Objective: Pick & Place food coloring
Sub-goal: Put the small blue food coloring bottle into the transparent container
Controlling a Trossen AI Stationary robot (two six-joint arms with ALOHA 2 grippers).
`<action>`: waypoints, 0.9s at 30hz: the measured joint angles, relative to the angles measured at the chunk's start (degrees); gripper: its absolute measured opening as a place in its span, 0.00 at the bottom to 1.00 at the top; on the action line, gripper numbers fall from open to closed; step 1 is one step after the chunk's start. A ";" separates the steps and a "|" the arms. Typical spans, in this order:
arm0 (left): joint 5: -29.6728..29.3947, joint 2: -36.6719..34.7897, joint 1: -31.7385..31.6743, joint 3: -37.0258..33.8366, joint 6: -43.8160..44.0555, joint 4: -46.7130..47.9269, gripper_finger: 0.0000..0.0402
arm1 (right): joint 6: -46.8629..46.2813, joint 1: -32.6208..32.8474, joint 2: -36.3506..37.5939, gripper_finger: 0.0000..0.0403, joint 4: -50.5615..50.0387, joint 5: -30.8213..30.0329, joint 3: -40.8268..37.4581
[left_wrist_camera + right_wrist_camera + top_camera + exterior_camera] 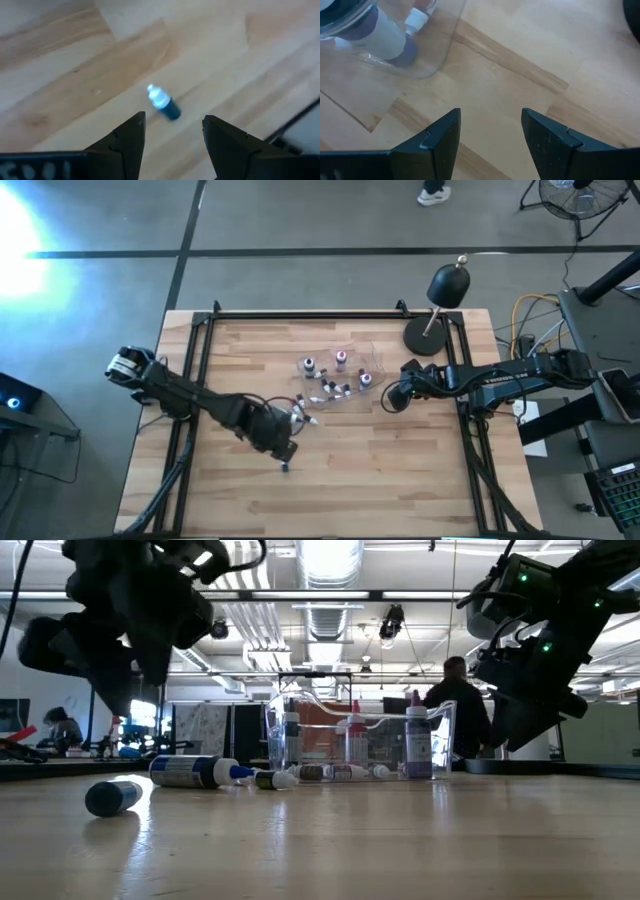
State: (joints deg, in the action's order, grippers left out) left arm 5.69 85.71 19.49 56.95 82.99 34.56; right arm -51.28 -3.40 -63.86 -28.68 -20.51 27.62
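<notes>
wood table [400,480] | left gripper [172,132] open above bottle [164,102] | right gripper [490,132] open, empty

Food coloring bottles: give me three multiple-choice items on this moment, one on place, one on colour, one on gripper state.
1. Where does the lone bottle under the left gripper lie?
A. in the clear tray
B. on bare wood
C. on the lamp base
2. What colour is the lamp?
A. black
B. white
C. red
3. What does the right gripper hold?
A. a bottle
B. the tray
C. nothing

B: the left wrist view shows wood all round it.
A: its dome and base are dark.
C: only table shows between its open fingers, beside the clear tray.
</notes>
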 joint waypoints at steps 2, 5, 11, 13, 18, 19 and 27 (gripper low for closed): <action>-3.50 0.28 1.30 0.11 6.56 -0.72 0.43 | 0.05 0.00 0.00 0.50 0.05 0.00 0.00; -7.42 1.63 2.11 0.89 14.19 -0.68 0.43 | 0.88 0.00 0.00 0.50 0.16 -0.30 0.00; -6.61 7.88 3.84 5.35 21.01 0.95 0.40 | 2.23 -0.01 0.00 0.50 0.43 -3.54 -0.02; -6.13 10.54 4.84 8.44 22.55 3.35 0.39 | 2.42 -0.02 0.00 0.50 0.45 -3.65 -0.02; -5.04 17.20 5.76 15.69 23.99 12.83 0.37 | 2.59 -0.02 0.00 0.50 0.47 -3.65 -0.02; -5.17 18.16 5.74 16.68 24.09 13.69 0.37 | 3.24 -0.02 0.00 0.50 0.49 -3.65 -0.02; -5.24 22.34 5.44 17.68 26.22 12.95 0.37 | 9.64 0.00 0.00 0.50 0.53 -3.61 -0.04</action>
State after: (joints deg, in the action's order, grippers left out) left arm 0.45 108.04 24.93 74.63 109.20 47.51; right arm -41.64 -3.40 -63.86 -28.14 -24.12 27.57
